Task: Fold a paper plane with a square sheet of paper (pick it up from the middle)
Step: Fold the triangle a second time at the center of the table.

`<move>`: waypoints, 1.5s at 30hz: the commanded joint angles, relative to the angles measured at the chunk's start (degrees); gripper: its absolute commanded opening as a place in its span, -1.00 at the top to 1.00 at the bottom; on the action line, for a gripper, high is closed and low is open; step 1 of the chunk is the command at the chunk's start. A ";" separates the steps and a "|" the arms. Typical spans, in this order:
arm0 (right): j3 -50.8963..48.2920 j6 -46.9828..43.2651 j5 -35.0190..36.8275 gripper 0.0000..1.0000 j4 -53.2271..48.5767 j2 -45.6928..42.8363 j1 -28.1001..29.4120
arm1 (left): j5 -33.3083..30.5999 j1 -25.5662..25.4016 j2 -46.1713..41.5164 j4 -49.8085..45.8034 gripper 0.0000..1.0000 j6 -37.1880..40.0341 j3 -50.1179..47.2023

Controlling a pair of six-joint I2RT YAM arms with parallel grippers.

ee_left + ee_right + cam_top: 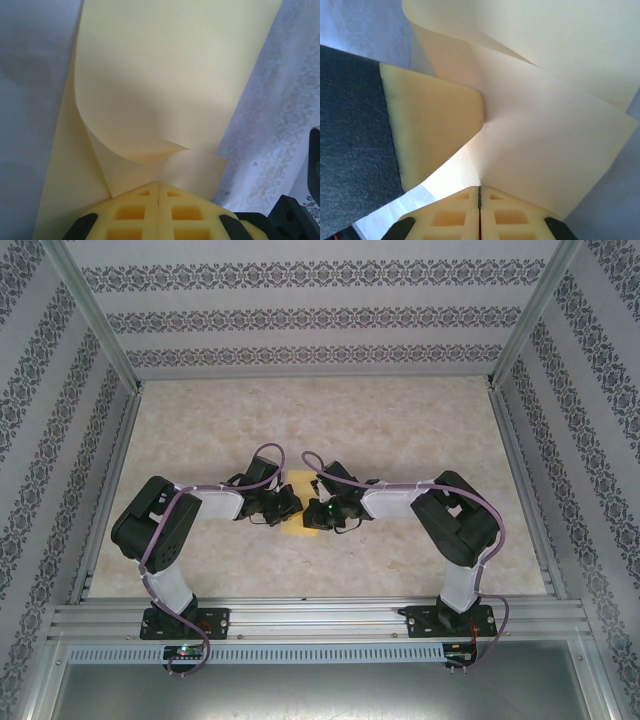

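The left pincer (158, 192) and the right pincer (480, 194) are each clenched on the paper (165, 75). I think they should move together, slowly, so the fold comes even.

Paper (175, 75) pale yel; table (400, 430) beige marbled.

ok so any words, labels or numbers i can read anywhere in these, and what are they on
No text can be read in any view.
The sheet of paper: plain yellow, no print on the sides that show.
The wall: a repeating floral pattern, no letters.
The small board by the left arm's base: too small to read.
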 commanded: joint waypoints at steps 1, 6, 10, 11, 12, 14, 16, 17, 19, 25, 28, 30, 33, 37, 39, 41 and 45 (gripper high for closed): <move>-2.25 -0.13 -2.21 0.79 -2.22 -1.47 -0.67 | -3.15 0.17 1.05 -5.16 1.00 1.38 -1.59; -3.74 0.79 -2.16 0.78 -3.63 -4.33 -0.70 | -3.25 0.18 1.44 -5.50 1.00 1.31 -1.57; -7.46 1.29 -1.79 0.78 -2.25 -4.26 -1.27 | -3.60 0.17 1.66 -5.61 1.00 1.18 -1.67; -8.48 1.70 -1.94 0.78 -1.19 -4.46 -1.16 | -3.60 0.15 1.71 -5.69 1.00 1.18 -1.64; -9.27 2.09 -2.15 0.78 -0.53 -4.65 -1.12 | -3.60 0.13 1.80 -5.78 1.00 1.18 -1.66; -10.10 2.36 -1.81 0.77 -0.59 -4.83 -1.06 | -3.61 0.15 1.86 -5.82 1.00 1.25 -1.50; -10.06 1.78 -0.42 0.77 -2.33 -4.51 -1.08 | -3.47 0.16 2.12 -5.81 1.00 1.27 -1.35; -10.12 1.34 0.21 0.78 -3.49 -4.41 -1.07 | -3.38 0.13 2.22 -5.95 1.00 1.35 -1.24; -10.74 1.01 1.60 0.79 -4.79 -5.68 -0.97 | -3.58 0.17 2.07 -6.33 1.00 1.53 -1.17; -9.78 -1.82 1.47 0.79 -9.55 -10.82 -0.67 | -3.61 0.18 2.15 -6.35 1.00 1.45 -1.16; -9.15 -1.80 1.11 0.77 -8.40 -13.48 -1.15 | -3.56 0.18 1.82 -6.32 1.00 1.53 -1.48; -8.24 -0.94 0.25 0.75 -5.94 -14.79 -0.94 | -3.47 0.15 1.59 -6.32 1.00 1.71 -1.38; -5.48 0.80 -1.91 0.74 -1.25 -13.10 -0.42 | -3.43 0.15 1.61 -6.26 1.00 1.64 -1.25; -1.21 1.87 -1.85 0.74 0.02 -7.03 0.19 | -3.27 0.18 1.26 -6.13 1.00 1.70 -1.37; -0.42 2.06 -1.66 0.74 0.58 -4.25 0.11 | -3.37 0.14 1.08 -6.41 1.00 1.87 -1.30; -0.03 1.78 -1.50 0.74 -0.09 -2.07 0.09 | -3.30 0.17 1.10 -6.37 1.00 1.88 -1.15; -1.27 0.01 1.58 0.75 -4.40 0.39 -0.57 | -3.25 0.17 0.93 -6.34 1.00 1.93 -1.25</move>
